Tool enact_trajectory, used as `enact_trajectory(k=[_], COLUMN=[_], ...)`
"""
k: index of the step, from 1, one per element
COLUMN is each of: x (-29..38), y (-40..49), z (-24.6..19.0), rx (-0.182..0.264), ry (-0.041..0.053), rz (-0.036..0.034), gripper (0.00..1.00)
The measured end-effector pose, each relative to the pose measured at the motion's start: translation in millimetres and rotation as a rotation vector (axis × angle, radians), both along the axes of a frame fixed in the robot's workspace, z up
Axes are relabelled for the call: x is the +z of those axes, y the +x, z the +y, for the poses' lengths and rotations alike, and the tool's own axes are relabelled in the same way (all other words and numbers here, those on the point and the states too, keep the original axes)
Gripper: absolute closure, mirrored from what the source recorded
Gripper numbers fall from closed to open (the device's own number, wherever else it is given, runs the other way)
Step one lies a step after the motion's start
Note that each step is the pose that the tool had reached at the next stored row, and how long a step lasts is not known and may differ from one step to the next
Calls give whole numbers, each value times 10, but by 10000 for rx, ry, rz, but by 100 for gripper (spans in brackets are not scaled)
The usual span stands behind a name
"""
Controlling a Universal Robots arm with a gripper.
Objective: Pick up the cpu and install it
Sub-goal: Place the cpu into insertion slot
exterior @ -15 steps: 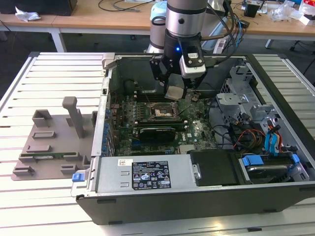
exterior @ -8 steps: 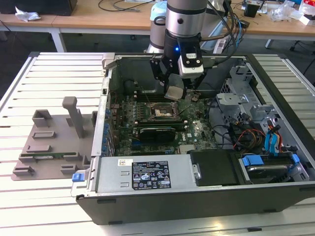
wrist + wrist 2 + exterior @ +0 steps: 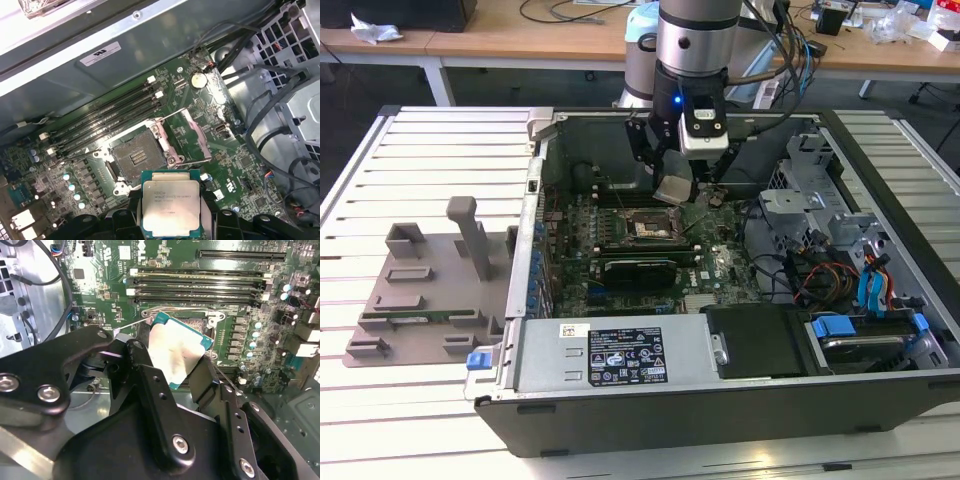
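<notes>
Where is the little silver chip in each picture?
Exterior view: the chip hangs tilted in the tool, over the green board.
Second wrist view: the chip is pinched between the tool's black fingers.
First wrist view: the chip is held just beside the socket.
Shared landmark: the socket on the green board.

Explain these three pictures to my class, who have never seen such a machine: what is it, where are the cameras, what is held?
The grey column is a robot arm ending in a gripper. The exterior view looks on from off the arm; both wrist views come from cameras riding near its wrist. On a slatted table lies an open computer case, with a grey plastic tray beside it on the exterior view's left. The jaws pinch the cpu, a flat silver-topped chip, tilted above the motherboard near its open, empty socket.
</notes>
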State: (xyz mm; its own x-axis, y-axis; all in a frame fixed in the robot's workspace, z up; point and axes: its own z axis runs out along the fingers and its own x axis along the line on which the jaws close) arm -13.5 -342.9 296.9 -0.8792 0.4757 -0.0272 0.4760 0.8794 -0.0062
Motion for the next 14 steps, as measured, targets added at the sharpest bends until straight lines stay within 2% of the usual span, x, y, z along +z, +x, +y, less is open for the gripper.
enact_trajectory(k=[7, 14], x=[-7, -11], y=[0, 0], z=[0, 0], rx=[-459, -718], ry=[-1, -1], rz=[0, 0], gripper=[45, 45])
